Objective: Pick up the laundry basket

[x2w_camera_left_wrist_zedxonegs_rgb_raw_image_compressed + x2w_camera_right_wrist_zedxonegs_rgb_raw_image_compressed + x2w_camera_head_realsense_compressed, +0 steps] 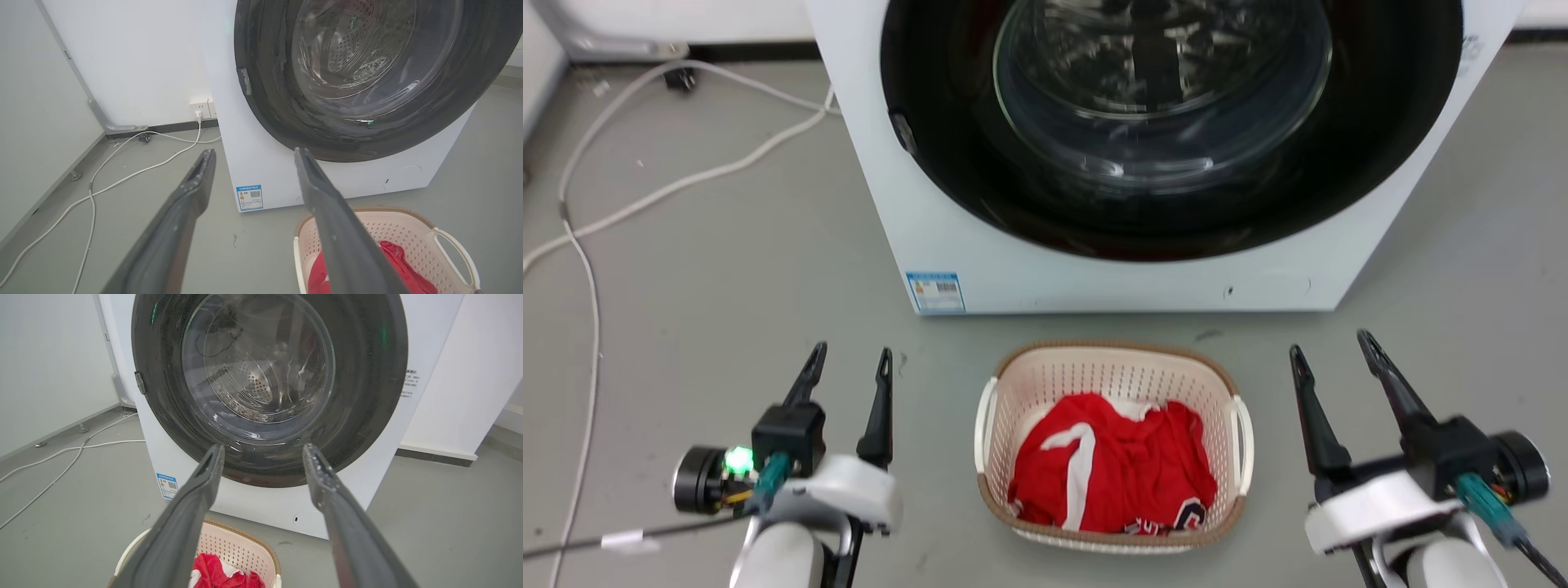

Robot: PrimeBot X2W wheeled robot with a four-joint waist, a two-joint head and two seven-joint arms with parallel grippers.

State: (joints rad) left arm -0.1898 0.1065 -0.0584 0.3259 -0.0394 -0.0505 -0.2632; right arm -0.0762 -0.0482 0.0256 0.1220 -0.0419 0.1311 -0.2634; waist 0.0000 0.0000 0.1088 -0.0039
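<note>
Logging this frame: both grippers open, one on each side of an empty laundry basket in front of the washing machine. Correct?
Not empty: the head view shows a red garment lying in the laundry basket. The rest holds: left gripper and right gripper are open either side, washing machine behind.

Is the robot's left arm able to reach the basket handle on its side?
Probably yes. The left gripper is open beside the laundry basket, and just floor lies between it and the near white handle.
</note>
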